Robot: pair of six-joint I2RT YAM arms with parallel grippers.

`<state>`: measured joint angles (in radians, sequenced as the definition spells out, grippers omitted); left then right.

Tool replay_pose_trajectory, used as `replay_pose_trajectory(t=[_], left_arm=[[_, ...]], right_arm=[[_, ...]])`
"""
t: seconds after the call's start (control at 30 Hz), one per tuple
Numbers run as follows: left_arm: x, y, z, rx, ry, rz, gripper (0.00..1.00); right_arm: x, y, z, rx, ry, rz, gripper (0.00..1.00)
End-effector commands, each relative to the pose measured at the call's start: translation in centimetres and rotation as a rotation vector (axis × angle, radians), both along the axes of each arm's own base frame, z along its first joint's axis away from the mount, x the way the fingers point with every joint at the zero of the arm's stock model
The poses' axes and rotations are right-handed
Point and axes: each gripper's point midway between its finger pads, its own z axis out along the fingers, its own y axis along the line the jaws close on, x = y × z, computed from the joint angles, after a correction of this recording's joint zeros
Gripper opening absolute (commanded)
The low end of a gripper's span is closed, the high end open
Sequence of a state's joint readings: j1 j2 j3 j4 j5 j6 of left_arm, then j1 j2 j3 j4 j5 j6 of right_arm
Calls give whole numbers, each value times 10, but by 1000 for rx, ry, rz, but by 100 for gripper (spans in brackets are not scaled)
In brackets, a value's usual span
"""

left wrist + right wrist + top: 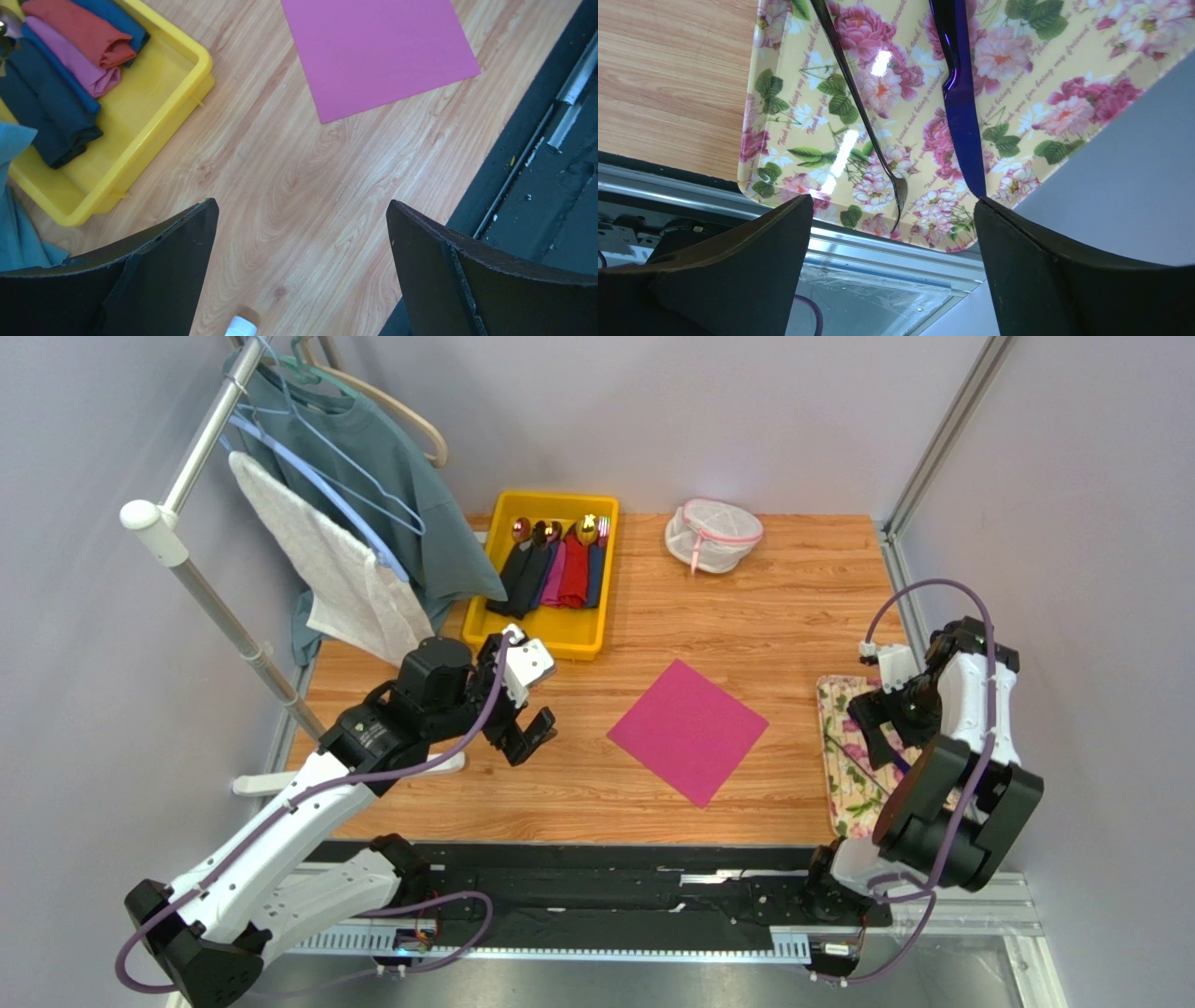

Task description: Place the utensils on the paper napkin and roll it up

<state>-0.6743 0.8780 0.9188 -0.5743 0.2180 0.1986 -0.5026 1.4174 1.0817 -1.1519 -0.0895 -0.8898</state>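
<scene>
Two utensils lie on a floral tray (801, 105) at the table's right edge: a slim black piece (859, 105) and a glossy dark blue one (962, 112), side by side. My right gripper (892, 203) hovers open above their near ends and touches neither; in the top view the right gripper (881, 732) hangs over the tray (846, 784). The paper napkin (687, 731) lies flat and bare at mid-table, a magenta square turned like a diamond. My left gripper (522, 735) is open and empty over bare wood, left of the napkin (379, 49).
A yellow bin (582, 637) with sleeved cutlery stands behind the left gripper, its rim (200, 70) close by. A clothes rack (211, 518) with hanging garments fills the far left. A white mesh pouch (713, 535) sits at the back. Metal rails run along the near edge.
</scene>
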Motion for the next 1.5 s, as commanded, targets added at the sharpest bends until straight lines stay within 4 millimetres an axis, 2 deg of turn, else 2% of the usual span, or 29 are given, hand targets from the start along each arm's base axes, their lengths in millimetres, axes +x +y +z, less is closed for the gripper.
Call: replay_pose_trajectory(t=[0.0,0.1,0.23,0.5,0.67,0.8,1.03,1.2,1.4,1.43,1.47], left_arm=[[-8,-14,4,-20,-11,-112,99],[-10,-15,4,-21,-10,-127,99],[-13,-15,-1,-19,1,-137,99],[-14,-16,-5,-18,2,-148,99],[-12,-16,-6,-13,2,-149,99],[-13,-17,-8,-13,7,-149,99],[-11,-15,-8,-8,-1,-136,99],[-8,-13,-10,0,-13,-121,99],[-6,-16,-9,-12,-5,-118,99],[-6,-17,-8,-15,-8,-119,99],[-5,-17,-8,-17,-8,-117,99]], right_arm=[[21,-10,-3,60,-8,56,86],[27,-14,-12,94,8,61,82],[33,-25,-21,105,22,62,80],[29,-45,-48,95,61,51,76],[29,-51,-65,64,58,58,66],[26,-55,-79,43,72,67,65],[22,-56,-95,20,70,65,56],[19,-51,-98,16,49,73,42],[13,-46,-93,28,53,77,11],[13,-45,-93,30,52,77,0],[14,-46,-88,27,43,75,0]])
